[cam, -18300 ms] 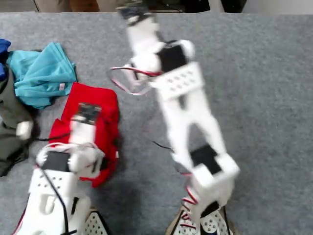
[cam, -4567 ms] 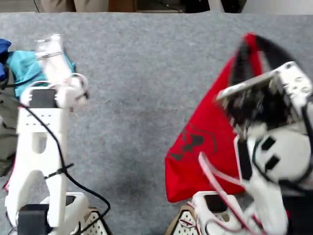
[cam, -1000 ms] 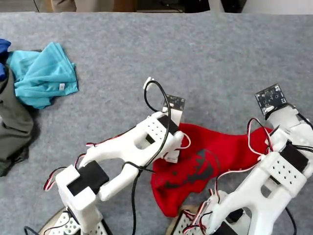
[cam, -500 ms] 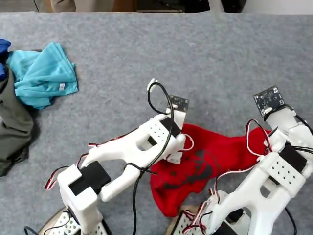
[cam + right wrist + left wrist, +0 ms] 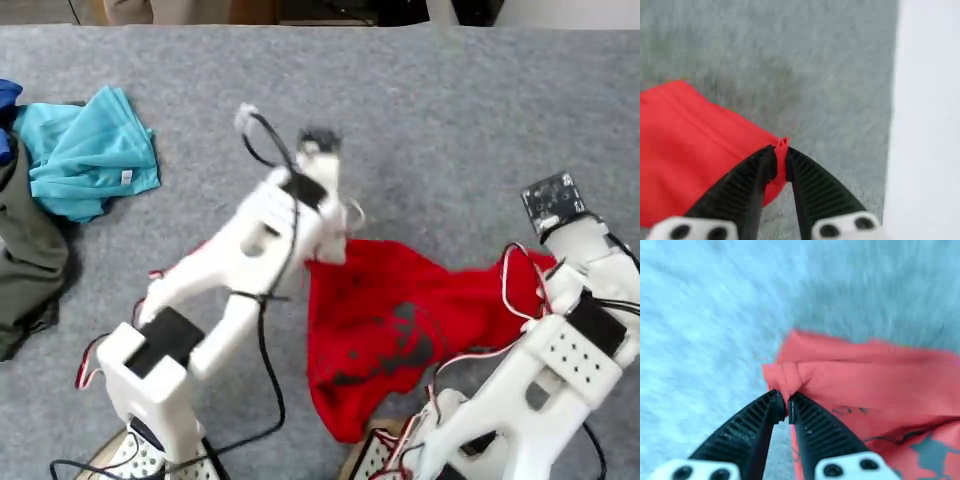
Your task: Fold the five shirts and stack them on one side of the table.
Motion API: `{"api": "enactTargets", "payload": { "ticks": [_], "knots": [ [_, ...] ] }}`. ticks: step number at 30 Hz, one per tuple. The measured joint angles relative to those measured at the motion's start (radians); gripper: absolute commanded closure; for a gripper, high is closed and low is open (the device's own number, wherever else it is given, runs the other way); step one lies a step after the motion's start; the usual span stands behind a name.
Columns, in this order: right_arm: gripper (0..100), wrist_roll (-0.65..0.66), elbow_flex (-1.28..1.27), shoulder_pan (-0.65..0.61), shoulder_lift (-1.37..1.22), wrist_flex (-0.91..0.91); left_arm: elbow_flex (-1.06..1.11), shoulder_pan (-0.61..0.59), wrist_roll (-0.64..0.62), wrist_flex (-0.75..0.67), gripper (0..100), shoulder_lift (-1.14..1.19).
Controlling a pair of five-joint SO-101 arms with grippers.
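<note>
1. Writing: the red shirt (image 5: 400, 320) carries a dark graphic print (image 5: 402, 340) on its chest, shape not legible. A small white tag (image 5: 126, 177) sits on the hem of the teal shirt (image 5: 85, 150), and its text is too small to read.
2. Red shirt: thin soft knit, rumpled, lying on the grey felt-like table cover (image 5: 450, 120) between the two arms. One corner is drawn out to a point.
3. Left gripper (image 5: 786, 407): black ribbed jaws pinched narrow on a bunched fold at the red shirt's (image 5: 865, 385) corner. The cloth is puckered at the tips.
4. Right gripper (image 5: 781, 162): jaws nearly closed, nipping the hemmed edge of the red shirt (image 5: 690, 145) at its opposite corner.
5. Other cloth: the teal shirt is crumpled and well apart from the red shirt, on the left arm's side. A dark grey garment (image 5: 25, 260) and a blue scrap (image 5: 5, 100) touch the teal shirt, farther still from the red shirt.
6. Change from half a second ago: the left arm (image 5: 250, 250) has swung up and away from the red shirt's middle, dragging its corner along. The cloth now lies spread wider and flatter. The right arm (image 5: 560, 340) has barely shifted.
</note>
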State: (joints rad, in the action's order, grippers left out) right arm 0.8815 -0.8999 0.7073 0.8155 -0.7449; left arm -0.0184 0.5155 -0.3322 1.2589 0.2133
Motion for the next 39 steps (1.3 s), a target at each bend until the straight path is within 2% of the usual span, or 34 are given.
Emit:
{"api": "enactTargets", "payload": {
  "ticks": [7, 10, 15, 20, 25, 29, 39],
  "knots": [
    [99.2, -0.224, 0.362, -0.117, 0.112, -0.204, -0.514, -0.147, 0.074, 0.319, 98, 0.000],
    [99.2, -0.256, 0.540, -0.173, 0.117, -0.285, -0.758, -0.192, 0.091, 0.440, 98, 0.000],
    [99.3, -0.316, 0.793, -0.213, 0.123, -0.331, -0.961, -0.293, 0.129, 0.488, 98, -0.018],
    [99.3, -0.388, 0.953, -0.221, 0.138, -0.330, -0.999, -0.381, 0.172, 0.489, 98, -0.178],
    [99.3, -0.474, 1.085, -0.221, 0.147, -0.310, -0.971, -0.399, 0.181, 0.489, 98, -0.381],
    [99.3, -0.512, 1.209, -0.221, 0.150, -0.310, -0.864, -0.400, 0.192, 0.489, 98, -0.555],
    [99.3, -0.516, 1.452, -0.221, 0.152, -0.367, -0.529, -0.404, 0.249, 0.489, 98, -0.970]
  ]
}}
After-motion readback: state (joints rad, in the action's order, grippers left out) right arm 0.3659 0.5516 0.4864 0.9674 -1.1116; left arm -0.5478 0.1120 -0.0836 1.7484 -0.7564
